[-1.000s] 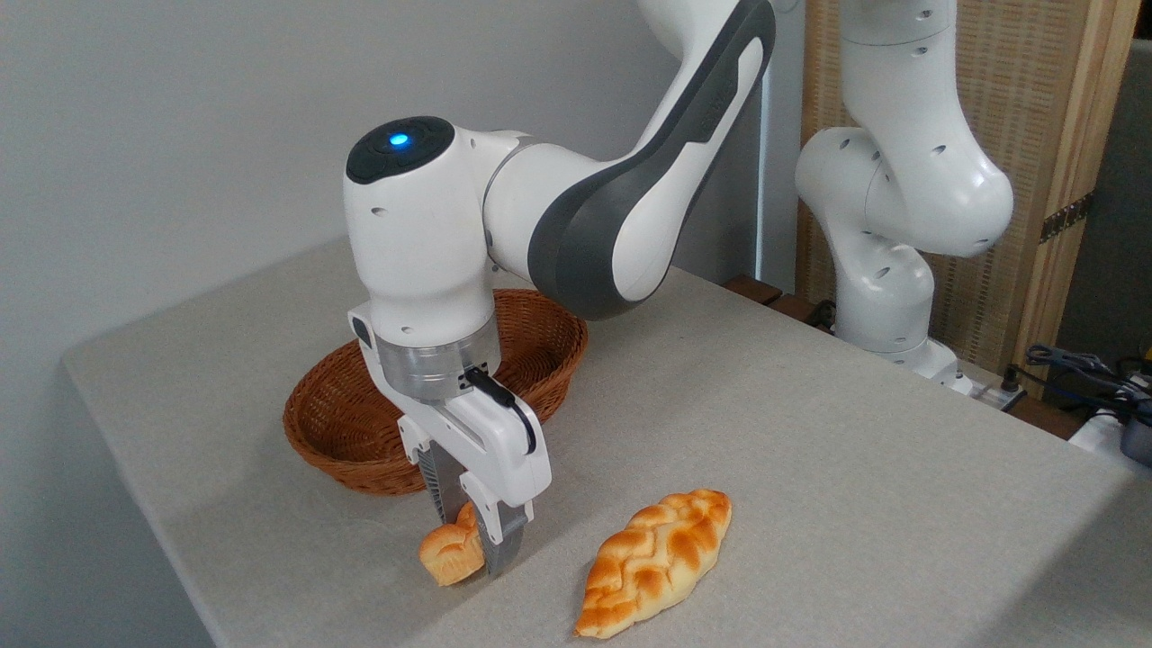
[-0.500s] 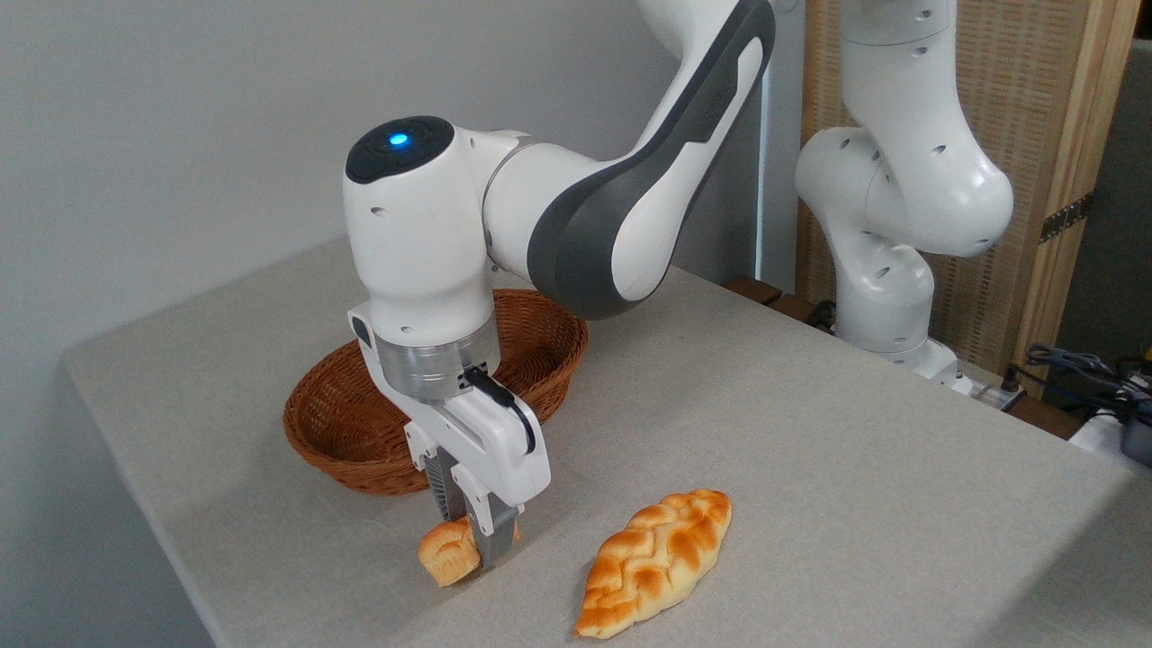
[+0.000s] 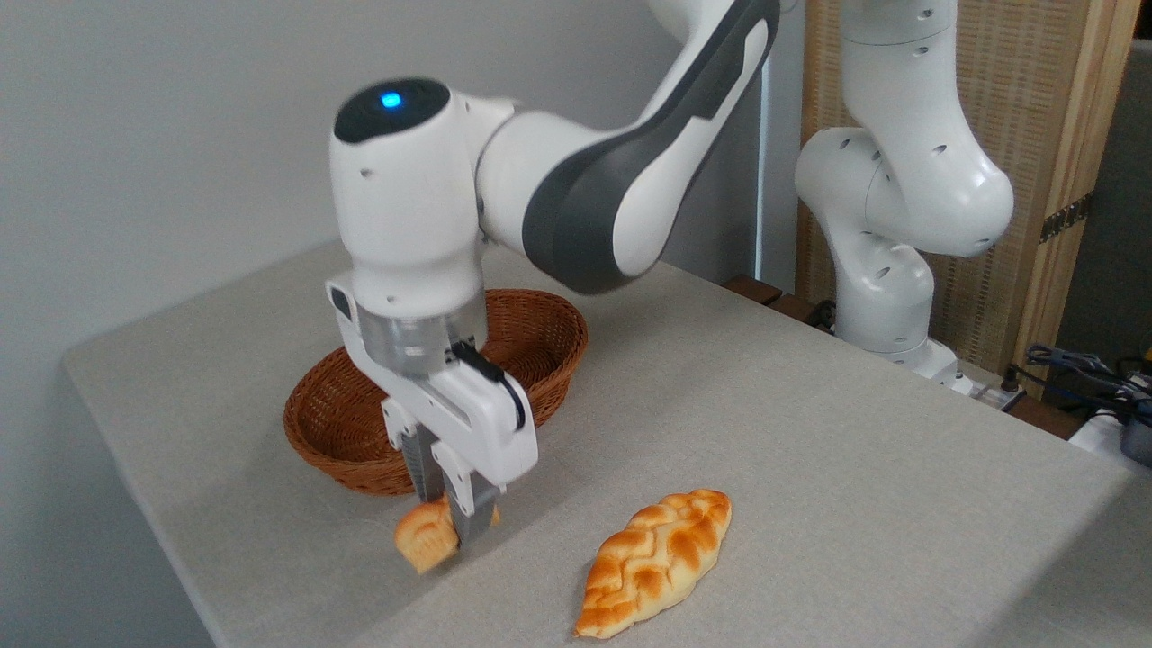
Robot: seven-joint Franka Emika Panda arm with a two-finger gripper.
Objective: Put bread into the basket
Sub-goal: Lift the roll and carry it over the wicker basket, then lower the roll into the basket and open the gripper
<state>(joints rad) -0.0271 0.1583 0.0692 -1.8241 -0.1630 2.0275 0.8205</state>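
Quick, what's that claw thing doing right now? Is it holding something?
Gripper: closed on the small bun, held just in front of the basket.

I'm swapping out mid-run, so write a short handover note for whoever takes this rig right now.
Gripper: shut on the small bun, held at the near left of the table; the bun looks just clear of the surface.
Basket: behind the gripper, nothing seen inside it.
Braided loaf: lying untouched to the right, not part of the job.
Done: bun grasped.
Left: carry it over the basket rim, release it inside, withdraw.
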